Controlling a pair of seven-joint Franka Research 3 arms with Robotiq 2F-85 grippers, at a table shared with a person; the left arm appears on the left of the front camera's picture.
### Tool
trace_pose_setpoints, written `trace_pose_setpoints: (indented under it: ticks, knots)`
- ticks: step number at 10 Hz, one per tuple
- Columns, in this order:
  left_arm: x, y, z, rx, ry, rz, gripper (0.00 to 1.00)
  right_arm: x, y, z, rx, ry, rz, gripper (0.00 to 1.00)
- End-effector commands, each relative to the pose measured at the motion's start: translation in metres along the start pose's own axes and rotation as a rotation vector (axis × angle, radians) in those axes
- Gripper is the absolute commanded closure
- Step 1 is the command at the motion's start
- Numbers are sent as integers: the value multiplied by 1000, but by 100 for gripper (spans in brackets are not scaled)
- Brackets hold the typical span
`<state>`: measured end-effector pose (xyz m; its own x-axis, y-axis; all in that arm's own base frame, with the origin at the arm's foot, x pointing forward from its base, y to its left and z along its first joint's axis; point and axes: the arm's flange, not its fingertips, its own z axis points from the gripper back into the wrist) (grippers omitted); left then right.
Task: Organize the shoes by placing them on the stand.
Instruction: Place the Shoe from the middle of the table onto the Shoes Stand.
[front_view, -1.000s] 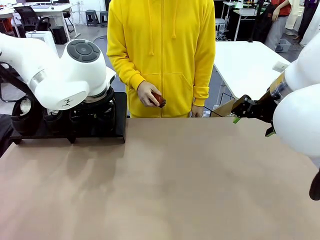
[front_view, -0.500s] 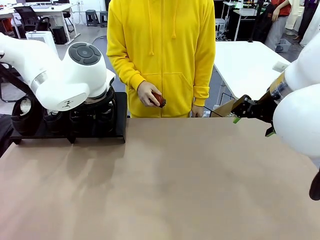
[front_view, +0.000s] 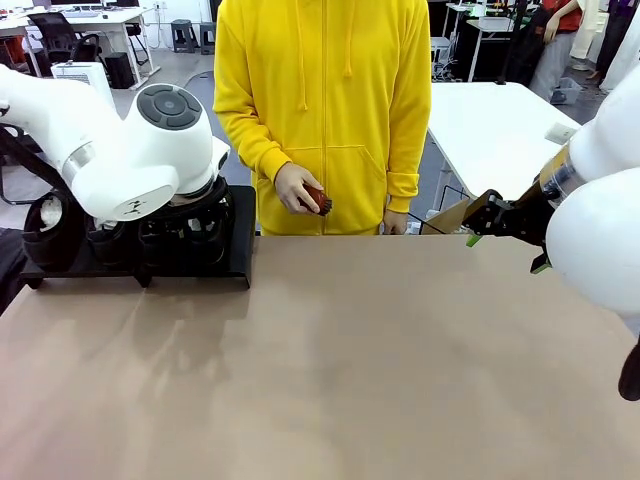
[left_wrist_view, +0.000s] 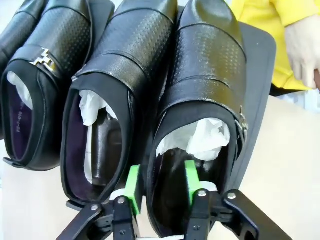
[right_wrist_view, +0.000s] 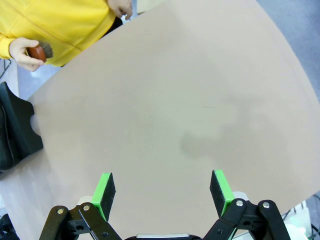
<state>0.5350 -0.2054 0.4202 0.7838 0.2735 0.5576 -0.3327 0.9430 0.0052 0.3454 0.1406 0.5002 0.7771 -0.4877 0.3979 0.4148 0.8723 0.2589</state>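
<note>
Shoes (left_wrist_view: 200, 100) sit unmoved on the stand (left_wrist_view: 260, 90) (left hand (left_wrist_view: 161, 187) seemingly loosened, part-open astride one's wall).

Left hand (left_wrist_view: 161, 187) fingers parted, right hand (right_wrist_view: 162, 192) fingers spread wide.

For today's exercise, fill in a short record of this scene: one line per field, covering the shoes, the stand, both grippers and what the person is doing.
shoes: glossy black shoes in a row on the stand, white paper stuffed inside
stand: low black rack at the table's far left
left gripper: jaws partly apart, straddling the side wall of the end shoe, one pad inside, one outside
right gripper: open, holding nothing, above bare tabletop
person: at the far side in a yellow hoodie, hand holding a small brush
</note>
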Motion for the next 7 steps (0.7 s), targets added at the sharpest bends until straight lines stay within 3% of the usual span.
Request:
trace_pose_setpoints:
  ticks: [1, 7]
  knots:
    - [-2, -1, 6, -7, -46, 24, 16, 3, -1, 0, 17, -3, 16, 0]
    - [-3, 3, 53, -55, -41, 43, 16, 3, -1, 0, 17, -3, 16, 0]
